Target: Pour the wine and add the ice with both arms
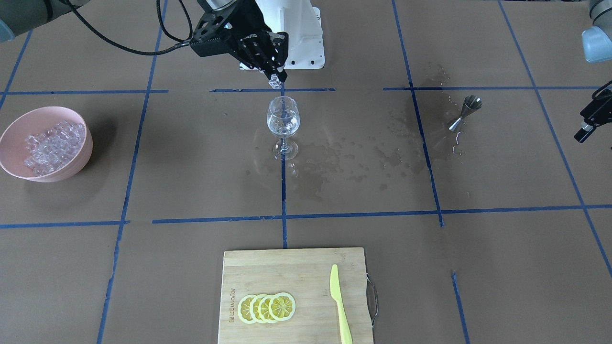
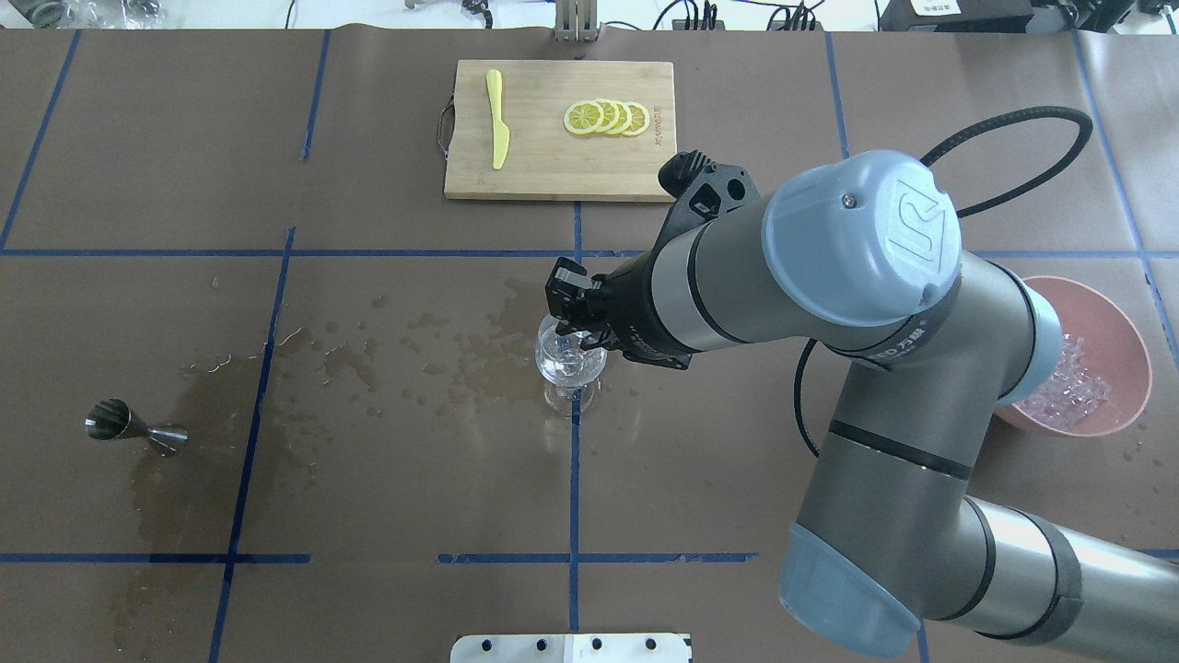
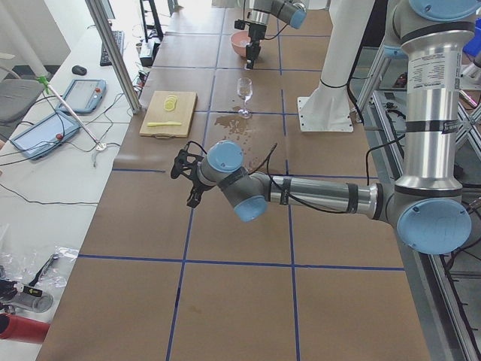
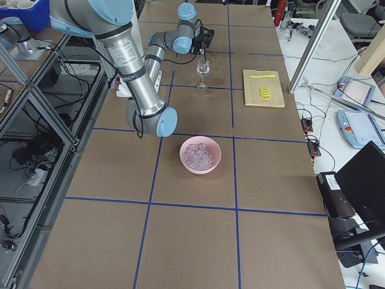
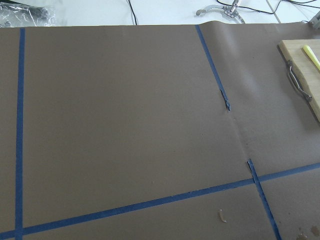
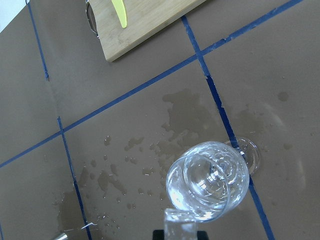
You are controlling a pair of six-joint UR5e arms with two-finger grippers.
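We have the right fingers (image 1: 279, 70) pinching one ice cube (image 1: 275, 81) over the wine glass (image 1: 283, 114) so it can drop into the wine (image 1: 283, 127), spare ice (image 1: 52, 143) sits in the pink bowl (image 1: 67, 171), left fingers (image 1: 592, 118) off aside, wide open.

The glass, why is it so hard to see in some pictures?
Right wrist view: the glass is close and sharp, with white glints on its rim. Front-facing view: it's see-through, with only bright glints. Side views: it's far away and tiny.

Lemon slices (image 1: 267, 308), knife (image 1: 340, 310) on board (image 1: 296, 267)
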